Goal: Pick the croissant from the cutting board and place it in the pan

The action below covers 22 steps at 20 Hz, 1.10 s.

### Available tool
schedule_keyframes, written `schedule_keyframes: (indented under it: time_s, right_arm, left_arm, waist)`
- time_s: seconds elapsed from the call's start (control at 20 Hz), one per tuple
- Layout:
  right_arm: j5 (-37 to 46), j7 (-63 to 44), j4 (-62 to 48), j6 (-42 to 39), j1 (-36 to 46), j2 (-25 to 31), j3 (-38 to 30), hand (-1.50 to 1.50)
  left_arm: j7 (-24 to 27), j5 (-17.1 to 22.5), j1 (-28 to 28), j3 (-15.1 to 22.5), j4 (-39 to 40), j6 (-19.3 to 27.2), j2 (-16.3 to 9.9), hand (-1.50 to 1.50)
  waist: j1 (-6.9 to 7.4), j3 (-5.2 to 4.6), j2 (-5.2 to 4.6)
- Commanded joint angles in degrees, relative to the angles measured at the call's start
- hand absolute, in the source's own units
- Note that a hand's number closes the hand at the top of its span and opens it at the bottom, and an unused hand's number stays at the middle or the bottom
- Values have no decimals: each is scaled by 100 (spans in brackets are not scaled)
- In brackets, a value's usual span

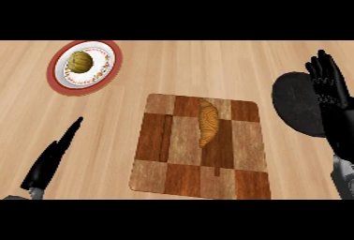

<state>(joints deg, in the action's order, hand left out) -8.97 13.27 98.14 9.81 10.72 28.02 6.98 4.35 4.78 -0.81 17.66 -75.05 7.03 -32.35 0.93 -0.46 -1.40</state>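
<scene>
From above, the croissant (208, 123) lies untouched on the checkered cutting board (180, 178), in the upper middle of the board and near the centre of the frame. At the right edge the right hand (333, 98) stands over the dark pan (296, 104), its fingers (325, 70) straight and spread, pointing toward the top of the frame, holding nothing. In the lower left the left hand (52, 159) shows edge-on, fingers stretched out straight toward the upper right, also holding nothing, well apart from the board. In the upper left a red-rimmed plate (62, 80) carries a round yellowish food item (80, 61).
</scene>
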Motion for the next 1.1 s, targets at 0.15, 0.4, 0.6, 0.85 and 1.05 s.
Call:
schedule_keyframes:
  time_s: [0.15,0.4,0.6,0.85,1.05]
  right_arm:
    - [1279,-856,-570,-679,1054,384,1473,150]
    - [3272,-1073,-873,-627,2027,1088,2085,-150]
    - [3824,-1002,-1921,-144,2967,-436,2632,-150]
    - [4461,-2243,-2363,-1707,3663,-481,3604,-150]
    - [5038,-3381,-2706,-3030,4225,-694,4379,-150]
  left_arm:
    - [-179,873,112,-9,-1107,-381,507,0]
    - [-531,1429,-43,309,-1320,-496,1276,0]
    - [-939,1829,-394,78,-1124,-459,1539,0]
    - [-1242,1804,-399,118,-1367,-175,1680,0]
    - [-1250,1776,-620,38,-1094,-185,1684,0]
  waist:
    - [413,-27,18]
    - [465,-34,2]
    - [332,38,32]
    - [236,21,144]
    - [183,-5,168]
